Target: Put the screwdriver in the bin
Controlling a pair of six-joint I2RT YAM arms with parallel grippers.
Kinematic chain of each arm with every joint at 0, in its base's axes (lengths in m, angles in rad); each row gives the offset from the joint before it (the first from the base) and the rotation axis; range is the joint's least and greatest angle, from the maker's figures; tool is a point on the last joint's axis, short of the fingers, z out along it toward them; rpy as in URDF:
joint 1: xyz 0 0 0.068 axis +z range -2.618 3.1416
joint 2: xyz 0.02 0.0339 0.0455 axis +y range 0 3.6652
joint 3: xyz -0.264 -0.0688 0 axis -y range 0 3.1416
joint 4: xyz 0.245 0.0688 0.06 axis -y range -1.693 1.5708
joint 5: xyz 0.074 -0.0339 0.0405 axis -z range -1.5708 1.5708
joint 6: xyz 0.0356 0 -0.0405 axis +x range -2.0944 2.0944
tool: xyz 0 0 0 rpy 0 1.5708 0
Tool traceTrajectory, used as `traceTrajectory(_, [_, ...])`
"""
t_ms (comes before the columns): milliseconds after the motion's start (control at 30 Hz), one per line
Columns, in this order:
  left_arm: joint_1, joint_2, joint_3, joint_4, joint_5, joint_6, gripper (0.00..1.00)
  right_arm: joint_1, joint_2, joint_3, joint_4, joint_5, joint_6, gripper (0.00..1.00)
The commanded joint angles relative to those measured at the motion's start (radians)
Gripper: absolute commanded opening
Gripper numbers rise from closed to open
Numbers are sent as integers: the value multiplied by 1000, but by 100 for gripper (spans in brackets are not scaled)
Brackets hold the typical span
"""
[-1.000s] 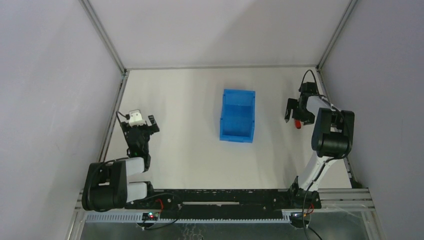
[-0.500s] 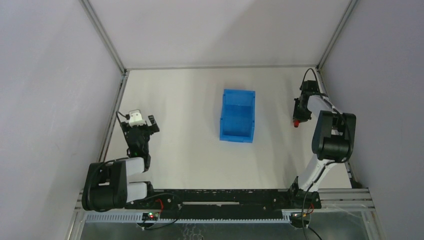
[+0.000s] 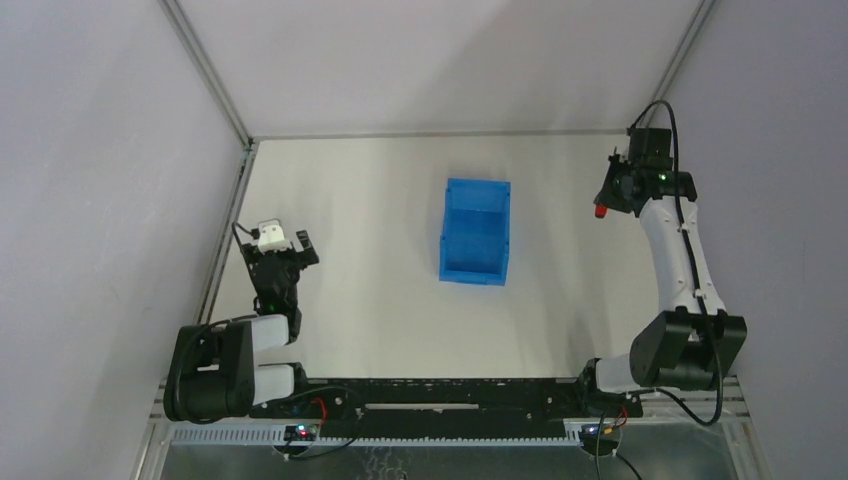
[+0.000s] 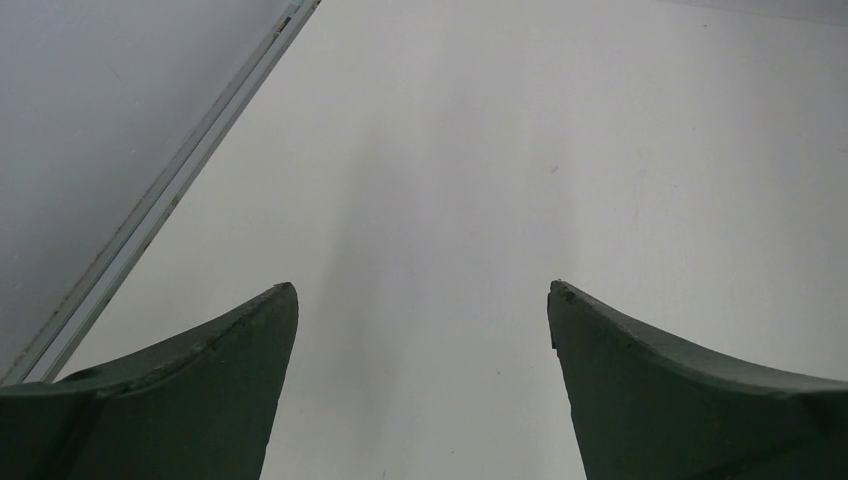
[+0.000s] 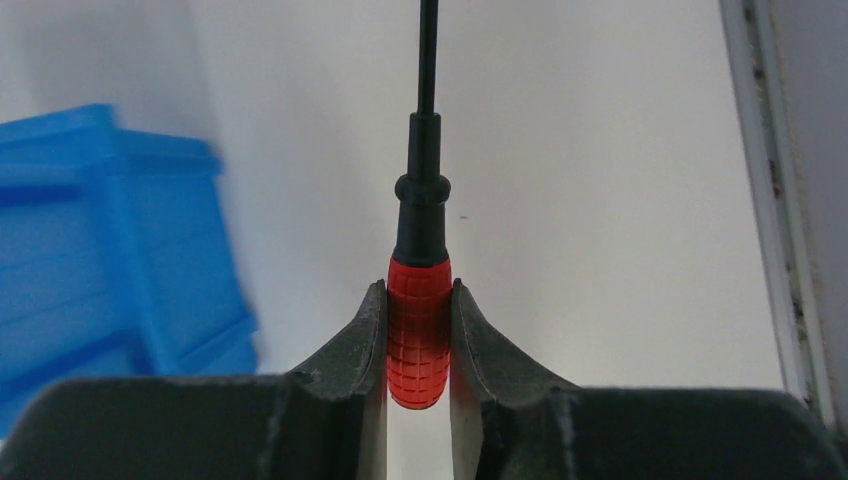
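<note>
The right gripper (image 5: pixel 418 288) is clamped on the screwdriver (image 5: pixel 419 340), its two dark fingers (image 5: pixel 365 340) pressing either side of the ribbed red handle. The butt of the handle sits just below the pads, and the black collar and thin dark shaft run straight out ahead until they leave the top of the wrist view. From above, the same gripper (image 3: pixel 610 192) hangs in the air near the far right corner of the white table (image 3: pixel 370 200), with only the red end of the screwdriver (image 3: pixel 600 211) showing beneath it. The right arm rises from its base at the near edge and reaches well forward along the right wall. The bin (image 3: pixel 472 268), bright blue and rectangular, stands on the middle of the table, well apart from the held tool and to its left. In the right wrist view the bin (image 5: pixel 100 220) appears blurred at the left edge, below and beside the screwdriver, not touching it. A metal rail (image 5: pixel 760 200) borders the table on the right. Across the table, the left gripper (image 4: pixel 422 290) has its fingers spread wide with nothing between them, pointed at bare white surface beside the left rail (image 4: pixel 150 210). Seen from overhead, the left gripper (image 3: pixel 290 242) sits close to its own base, with the arm folded back.
</note>
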Motion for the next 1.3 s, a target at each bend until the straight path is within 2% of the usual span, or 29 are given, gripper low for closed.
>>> traceTrajectory(0, [-4,-8,34,66,-4,8,100,76,-73,90,-75,-114,91,3])
traceTrajectory(200, [-4,-8,34,66,-4,8,100,309,-73,152,-11,-203,114,4])
traceTrajectory(433, [-4,-8,35,66,-3,8,100,542,54,228,85,-210,136,4])
traceTrajectory(533, [-4,-8,34,66,-4,8,100,594,120,235,120,-161,129,4])
traceTrajectory(733, [-4,-8,35,66,-4,8,100,687,226,158,188,58,101,6])
traceTrajectory(1067, [-4,-7,34,66,-4,8,100,757,376,-11,292,209,155,9])
traceTrajectory(1267, [-4,-8,34,66,-4,8,100,778,477,-32,355,272,152,21])
